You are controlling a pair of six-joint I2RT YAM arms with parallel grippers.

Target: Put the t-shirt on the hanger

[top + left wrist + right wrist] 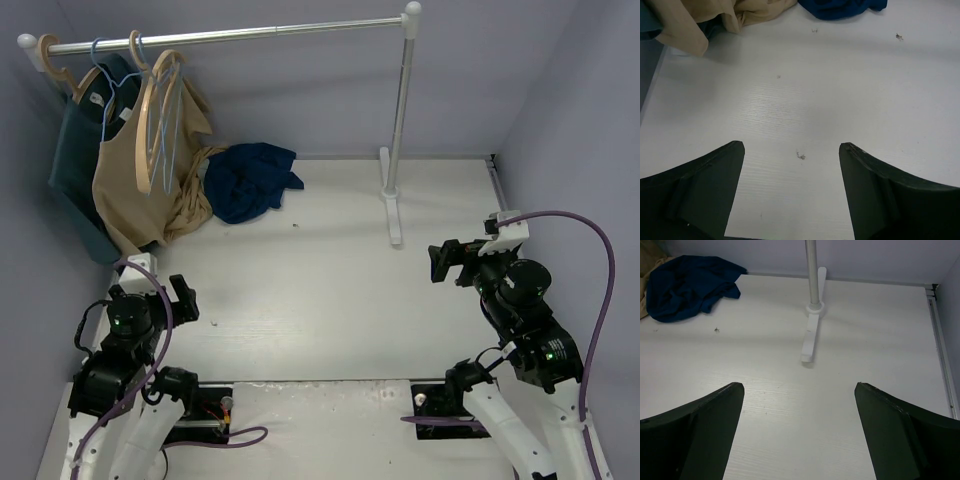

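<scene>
The t-shirt [246,180] is seen crumpled in a navy heap on the white table [320,300], toward the far left, with no print to be made out among its folds. It is pressed against the trailing hem of a tan garment [128,185], which is hung from the rack [250,33] on a thick wooden hanger [147,135]. The hanger [178,120], thin and light blue, is hung on the same rail just beside that wooden one, with nothing draped over it as far as can be told. A dark teal garment [72,160] is hung further left, partly covered by the tan one. The rack's upright post and flat foot are placed to the right of the heap, well apart from it. The left gripper [186,296] is held above the near left part of the table with its jaws spread wide and nothing between them; in the left wrist view only bare tabletop is shown between its fingers [715,190], and the t-shirt [840,7] is caught at the top edge. The right gripper [441,262] is likewise spread wide and empty above the near right side, well apart from the t-shirt [685,285], which is seen far off to the upper left in its wrist view.
</scene>
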